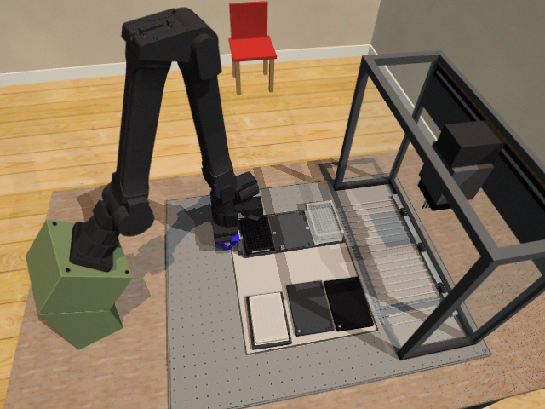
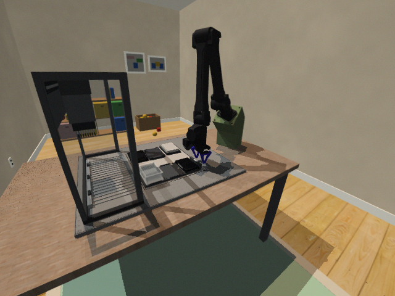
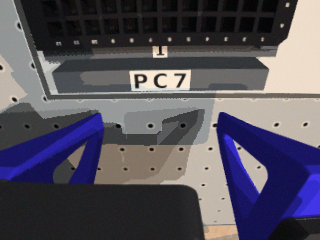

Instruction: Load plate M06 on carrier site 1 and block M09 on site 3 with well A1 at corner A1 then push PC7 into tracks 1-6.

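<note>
The carrier PC7 [image 1: 290, 231] lies on the apron, its long axis pointing at the far end of the rails [image 1: 392, 246]. A black 96-well plate [image 1: 256, 234] sits on site 1 beside the handle [image 3: 160, 80]. Site 2 [image 1: 292, 228] is bare. A clear deep-well block [image 1: 324, 221] sits on site 3, at the rails' edge. My gripper [image 1: 227, 242] is open and empty, low over the perforated base just behind the handle. In the wrist view the blue fingers stand on either side of the PC7 label, a little short of it. The gripper [image 2: 200, 156] also shows in the exterior view.
The white 384-well plate M60 [image 1: 266, 318] sits on nest S1. Nests S2 [image 1: 309, 308] and S3 [image 1: 348, 303] are bare. The black instrument frame [image 1: 439, 198] stands over the rails, with a dark head [image 1: 461, 163] hanging inside. The green arm base [image 1: 74, 281] is at the left.
</note>
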